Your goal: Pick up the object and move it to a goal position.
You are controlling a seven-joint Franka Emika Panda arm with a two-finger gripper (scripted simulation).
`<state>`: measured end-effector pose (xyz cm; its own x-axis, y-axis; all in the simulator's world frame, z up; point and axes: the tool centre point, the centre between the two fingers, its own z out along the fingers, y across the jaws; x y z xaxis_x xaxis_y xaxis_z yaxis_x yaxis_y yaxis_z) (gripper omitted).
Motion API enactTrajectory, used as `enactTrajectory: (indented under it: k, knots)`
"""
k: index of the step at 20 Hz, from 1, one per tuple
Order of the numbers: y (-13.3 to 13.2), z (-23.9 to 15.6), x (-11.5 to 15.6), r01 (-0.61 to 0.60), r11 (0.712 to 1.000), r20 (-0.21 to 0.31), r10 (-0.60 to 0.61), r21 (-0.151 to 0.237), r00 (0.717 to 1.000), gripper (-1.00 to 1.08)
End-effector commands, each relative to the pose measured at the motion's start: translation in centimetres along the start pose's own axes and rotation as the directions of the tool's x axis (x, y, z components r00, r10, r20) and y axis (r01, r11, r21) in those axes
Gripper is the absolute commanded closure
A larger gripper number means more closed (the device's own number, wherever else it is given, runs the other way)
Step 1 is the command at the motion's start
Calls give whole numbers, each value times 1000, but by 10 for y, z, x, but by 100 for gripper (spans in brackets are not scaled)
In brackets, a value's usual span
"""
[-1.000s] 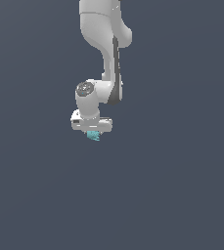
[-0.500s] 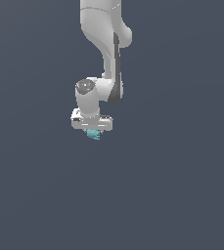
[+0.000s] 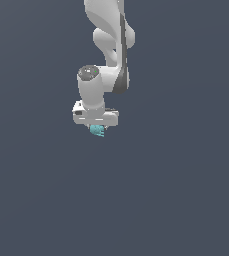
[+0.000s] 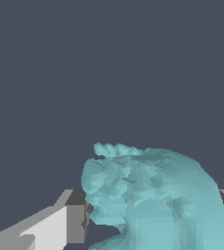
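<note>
Against a plain dark backdrop with open space on every side, the white arm (image 3: 108, 45) reaches straight down, its gripper (image 3: 97, 129) clamped on the teal blob (image 3: 98, 131) protruding just beneath it.

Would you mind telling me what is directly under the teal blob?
Under the teal blob only plain dark grey background shows, with no surface or goal marker. The gripper covers its upper part, so the jaws' contact is hidden.
</note>
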<state>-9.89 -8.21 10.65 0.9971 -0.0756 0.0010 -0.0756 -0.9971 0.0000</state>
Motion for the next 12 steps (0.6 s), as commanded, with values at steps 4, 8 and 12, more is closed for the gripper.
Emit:
enactTrajectory:
  k: [4,8,12]
  knots:
    - [-11,-51,-5,0,1000,0,0,-1,1000,108]
    - [-21,-94,-8,-1,1000,0,1,-1,1000,108]
    - [-31,-135,-12,-1,1000,0,1,-2,1000,108]
